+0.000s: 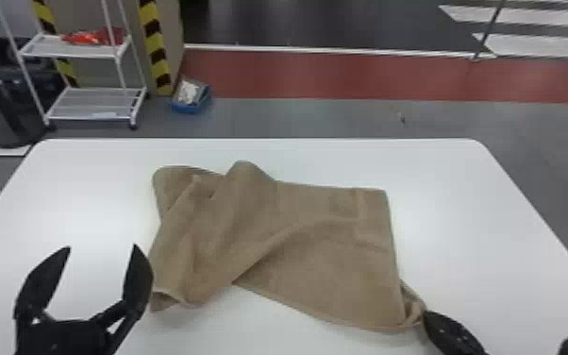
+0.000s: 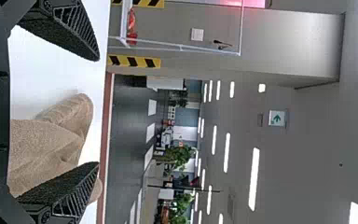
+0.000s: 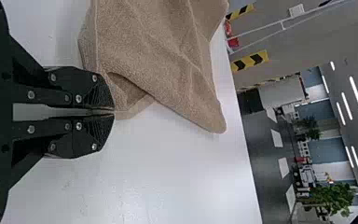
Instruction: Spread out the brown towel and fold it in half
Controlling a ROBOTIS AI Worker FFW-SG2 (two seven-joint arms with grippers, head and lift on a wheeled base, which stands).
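I am still needing to spread before folding, I judge: the brown towel is lying mid-counter, fairly flat toward my right but rumpled and doubled over toward my left. My right tool is pinching its near right corner, tips together on the cloth. My left tool is hanging beside the rumpled end, its fingers wide apart and gripping nothing.

To do this well, I should be using the right side as an anchor while lowering the left onto the loose near left edge. I'd be wanting one layer between those fingers, as catching two would be locking the crease in. Then I'd be drawing both sides apart, low and gently, so that the diagonal fold is opening out rather than the whole cloth sliding.

The head view is giving me the full outline and that diagonal fold. The right wrist view is adding how the tips are meeting on the corner, with a small gap opening under the hem beside them. The left wrist view is revealing the ridge's height from the side.
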